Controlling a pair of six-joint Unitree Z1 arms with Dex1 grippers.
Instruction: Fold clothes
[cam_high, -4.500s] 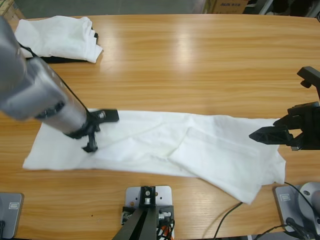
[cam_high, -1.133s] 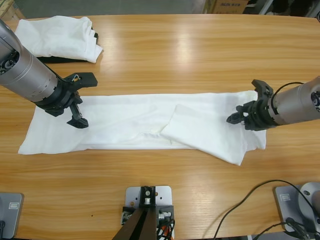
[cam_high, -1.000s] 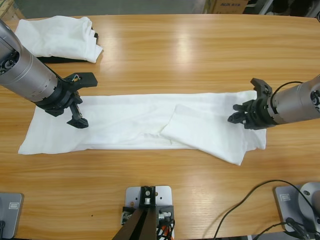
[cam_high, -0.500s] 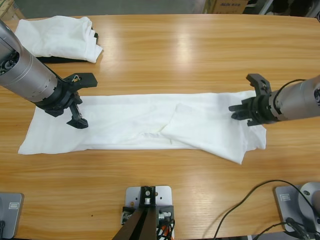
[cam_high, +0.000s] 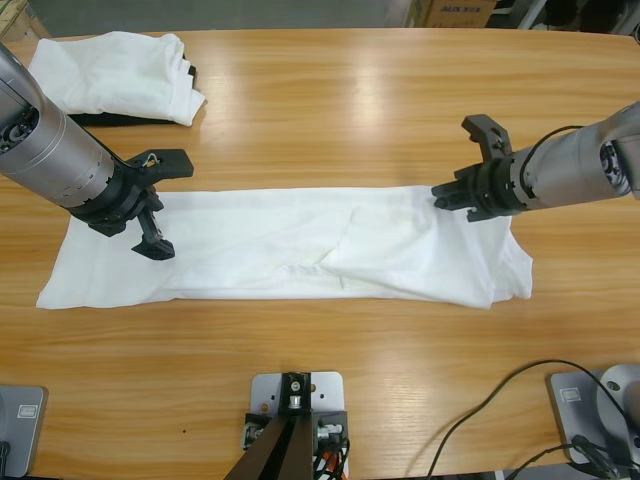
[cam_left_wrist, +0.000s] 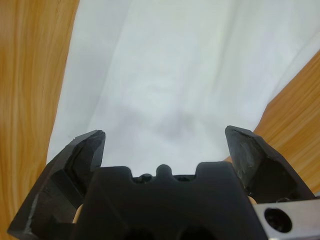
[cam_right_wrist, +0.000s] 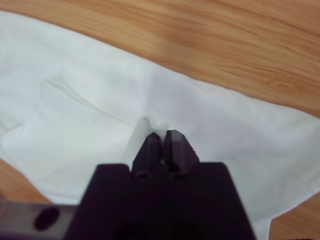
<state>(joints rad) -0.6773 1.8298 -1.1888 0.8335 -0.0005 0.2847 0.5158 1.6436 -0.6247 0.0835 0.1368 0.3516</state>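
Note:
The white T-shirt (cam_high: 270, 245) lies as a long folded strip across the middle of the table. My left gripper (cam_high: 164, 204) hovers over the shirt's left end, open, with only white cloth (cam_left_wrist: 170, 75) showing between its jaws. My right gripper (cam_high: 443, 194) sits at the strip's far right edge, shut on a small pinch of the shirt's fabric (cam_right_wrist: 150, 124) that stands up at its fingertips (cam_right_wrist: 161, 136). The shirt's right end (cam_high: 500, 270) bunches a little below that gripper. No chest print or neck label shows.
A second folded white garment (cam_high: 115, 72) rests on a black folded one (cam_high: 100, 119) in the far left corner. Cardboard boxes (cam_high: 450, 12) stand beyond the table's far edge. A black cable (cam_high: 480, 410) loops over the near right of the table.
My right gripper, shut on the cloth, has moved left and toward the table's far side, pulling the lower right flap up so the strip looks narrower. The left arm has risen and shifted a little.

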